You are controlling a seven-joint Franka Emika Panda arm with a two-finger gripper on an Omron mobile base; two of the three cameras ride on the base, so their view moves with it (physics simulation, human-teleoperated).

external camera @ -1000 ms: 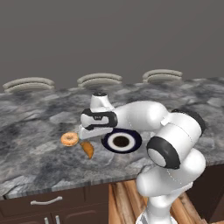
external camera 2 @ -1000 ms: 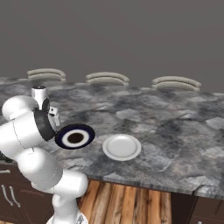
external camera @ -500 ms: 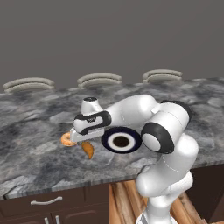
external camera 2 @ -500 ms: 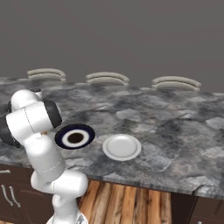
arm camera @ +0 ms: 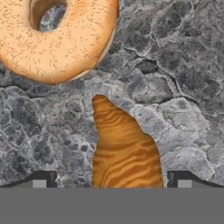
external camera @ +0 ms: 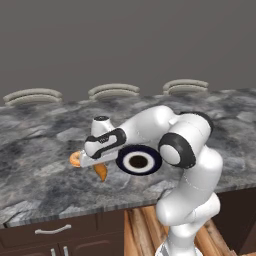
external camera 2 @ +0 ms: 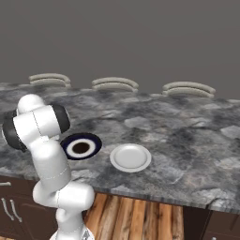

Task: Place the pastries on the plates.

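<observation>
Left base view: the arm reaches left and low over the grey marble counter. The gripper hangs over the two pastries near the counter's front edge, left of the navy plate. The doughnut peeks out at the hand's left end. The croissant pokes out beneath the hand toward the front edge, close beside the navy plate's left rim, not on it. The navy plate has nothing on it.

Right base view: the navy plate and the white plate sit side by side near the front edge, apart from each other, both bare. The arm's elbow blocks the left end of the counter, so the pastries are hidden here.

Hand view: the two fingertips stand wide apart, one on each side of the croissant, nothing gripped yet as far as I can tell. The doughnut lies on the stone just past the croissant's tip, with a small gap between them.

Progress: nothing placed so far, both pastries on the counter, both plates bare. Looks like the croissant grab is the step in hand; both placements are left.
</observation>
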